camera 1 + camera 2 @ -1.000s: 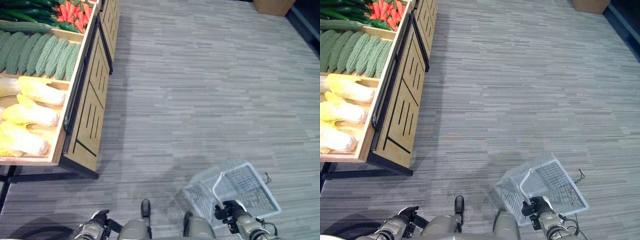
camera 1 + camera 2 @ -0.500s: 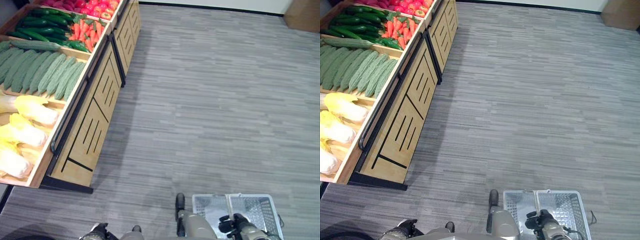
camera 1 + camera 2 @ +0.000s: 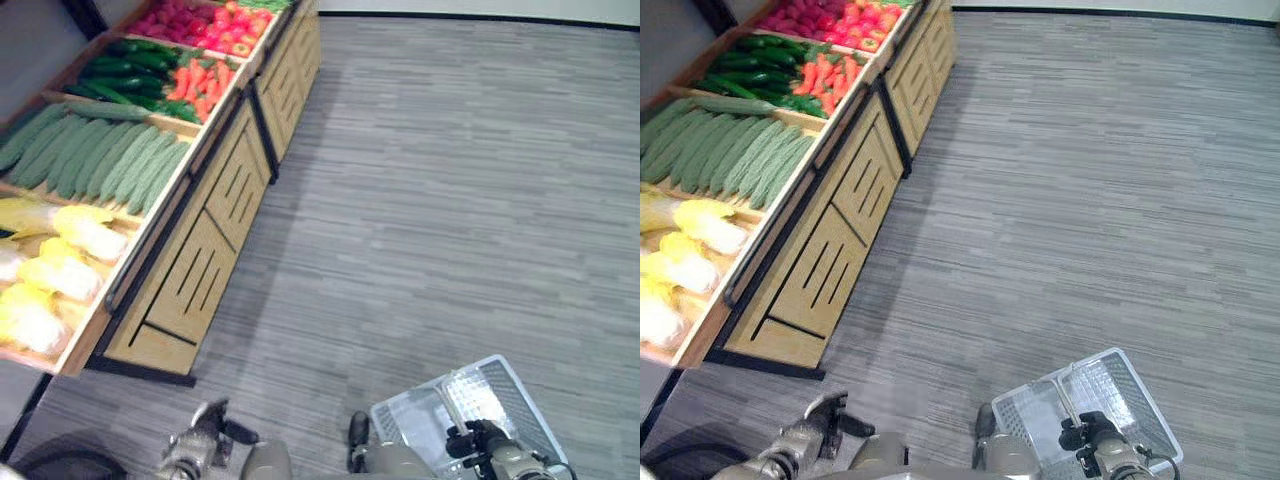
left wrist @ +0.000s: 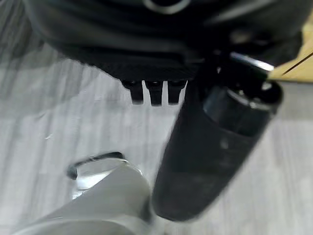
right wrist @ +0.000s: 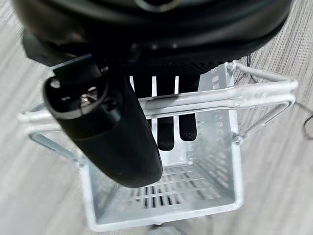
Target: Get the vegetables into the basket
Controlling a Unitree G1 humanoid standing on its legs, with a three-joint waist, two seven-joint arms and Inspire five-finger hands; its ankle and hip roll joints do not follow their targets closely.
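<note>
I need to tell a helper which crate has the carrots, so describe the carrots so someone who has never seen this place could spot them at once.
Start at the long wooden produce stand running along the left of the grey floor. In its slanted top trays, go past the yellow-white cabbages and the pale green bitter gourds. The carrots are the short orange heap, right of the dark green cucumbers and nearer than the red produce.
</note>
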